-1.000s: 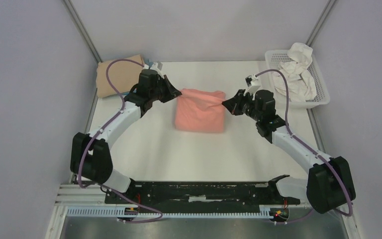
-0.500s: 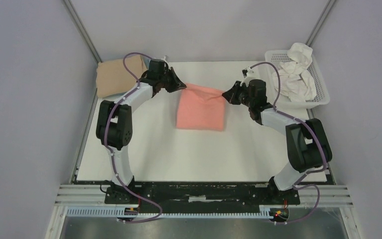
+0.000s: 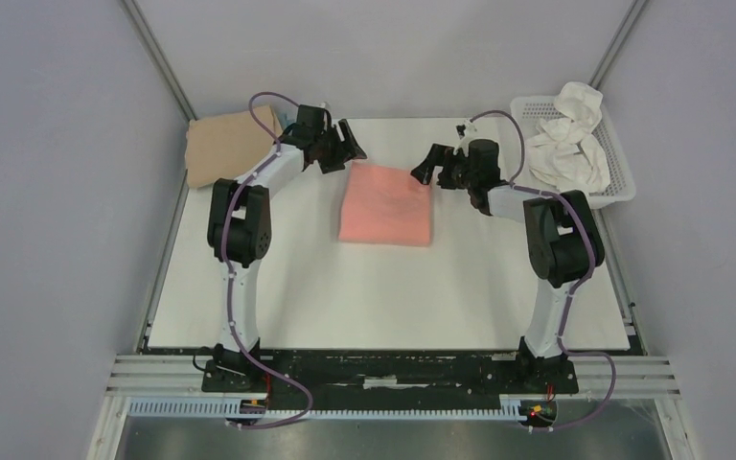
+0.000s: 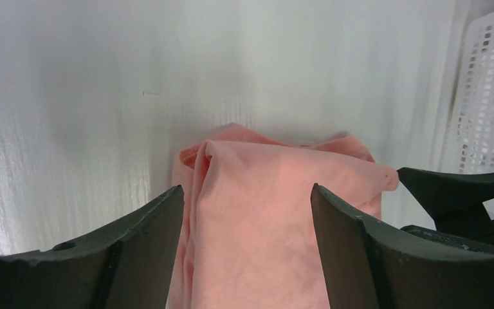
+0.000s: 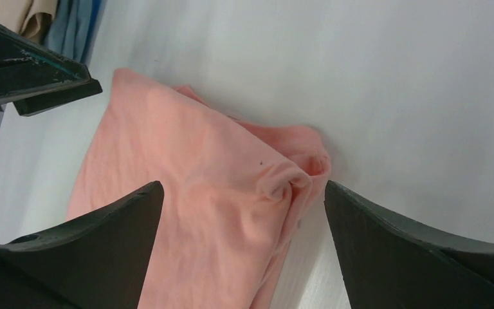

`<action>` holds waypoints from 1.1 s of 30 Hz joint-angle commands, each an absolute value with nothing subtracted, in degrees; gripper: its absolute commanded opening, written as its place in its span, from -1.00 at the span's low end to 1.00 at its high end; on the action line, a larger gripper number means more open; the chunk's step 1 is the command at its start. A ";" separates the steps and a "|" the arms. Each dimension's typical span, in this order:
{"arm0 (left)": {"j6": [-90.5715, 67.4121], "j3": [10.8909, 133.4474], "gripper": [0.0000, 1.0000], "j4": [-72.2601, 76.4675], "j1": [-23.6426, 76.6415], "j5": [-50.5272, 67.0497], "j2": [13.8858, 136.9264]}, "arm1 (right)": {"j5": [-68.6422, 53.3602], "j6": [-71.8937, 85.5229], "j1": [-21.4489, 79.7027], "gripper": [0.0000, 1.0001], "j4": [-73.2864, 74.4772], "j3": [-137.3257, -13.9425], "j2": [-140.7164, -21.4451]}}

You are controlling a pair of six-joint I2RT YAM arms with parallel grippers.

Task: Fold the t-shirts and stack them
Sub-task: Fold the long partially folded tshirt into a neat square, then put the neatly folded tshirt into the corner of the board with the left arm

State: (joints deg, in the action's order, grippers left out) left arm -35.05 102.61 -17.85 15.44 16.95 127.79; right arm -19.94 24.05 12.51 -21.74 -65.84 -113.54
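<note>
The salmon-pink t-shirt [image 3: 386, 204] lies folded into a rough square on the white table, its far edge bunched [image 5: 296, 177]. My left gripper [image 3: 347, 146] hovers open just off the shirt's far-left corner, nothing between its fingers [image 4: 246, 190]. My right gripper [image 3: 424, 167] stands open at the far-right corner, its fingers straddling the crumpled corner without touching it [image 5: 243, 185]. The tan t-shirt [image 3: 225, 144] lies folded at the back left. A strip of the blue t-shirt [image 5: 77, 26] shows beside it.
A white mesh basket [image 3: 623, 163] holding crumpled white cloth [image 3: 567, 144] stands at the back right, close behind my right arm. Grey walls and metal posts close in the table's back and sides.
Both grippers have opened and let go of the pink shirt's far corners. The shirt has settled flat on the table. Both arms have reached farther back.
</note>
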 commanded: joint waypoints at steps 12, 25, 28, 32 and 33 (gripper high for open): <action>-25.75 90.60 0.63 -20.50 15.34 20.95 114.58 | -33.40 27.28 12.56 0.96 -39.21 -44.64 -90.11; -25.12 93.74 0.58 -26.85 16.81 19.65 125.30 | -32.14 27.64 12.65 0.96 -41.38 -29.26 -80.49; -25.63 91.47 0.48 -28.56 19.15 12.38 124.18 | -24.03 24.08 12.64 0.96 -34.66 -26.21 -74.29; -27.22 90.06 0.37 -29.49 21.28 8.61 124.10 | -15.98 20.56 12.66 0.96 -28.45 -22.64 -66.61; -28.34 89.98 0.31 -29.82 21.70 6.78 124.24 | -14.70 20.05 12.61 0.96 -27.18 -22.15 -64.69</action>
